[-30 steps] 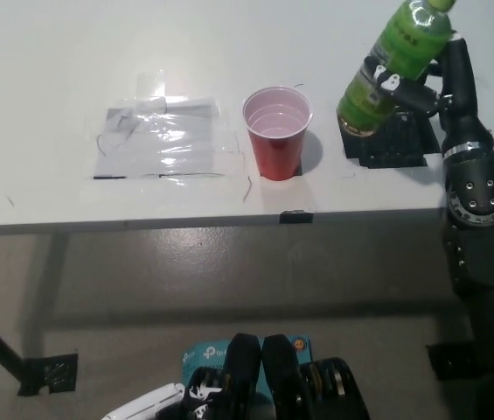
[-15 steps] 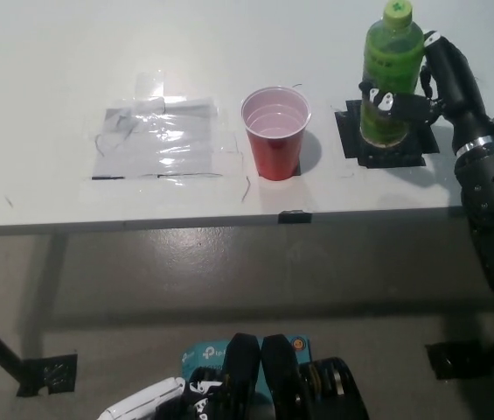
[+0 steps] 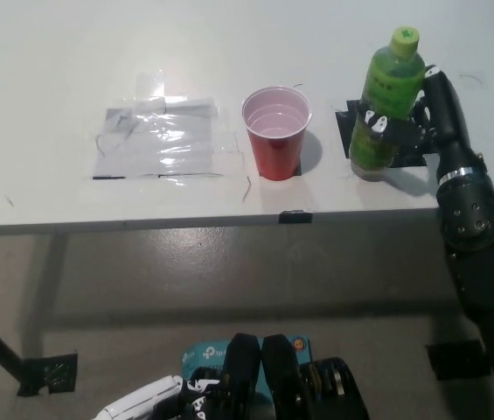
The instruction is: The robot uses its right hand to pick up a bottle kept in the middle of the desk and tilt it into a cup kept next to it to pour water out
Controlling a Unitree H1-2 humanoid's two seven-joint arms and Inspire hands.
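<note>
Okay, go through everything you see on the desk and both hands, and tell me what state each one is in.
Green bottle: capped, tilted slightly, held over the black mat.
Red cup: upright, open, standing left of the bottle.
Right hand: shut on the bottle.
Left hand: resting low at the bottom edge, fingers not visible.
Clear plastic sheet: lying flat, taped to the desk.

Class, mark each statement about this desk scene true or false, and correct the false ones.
1. The black right hand grips the green bottle. True.
2. The red cup lies on its side. False: it stands upright, mouth open.
3. The bottle is to the right of the cup in the picture. True.
4. The bottle's cap is off. False: a green cap sits on top.
5. The white left hand rests on the desk. False: it shows low at the picture's bottom edge, away from the desk.
</note>
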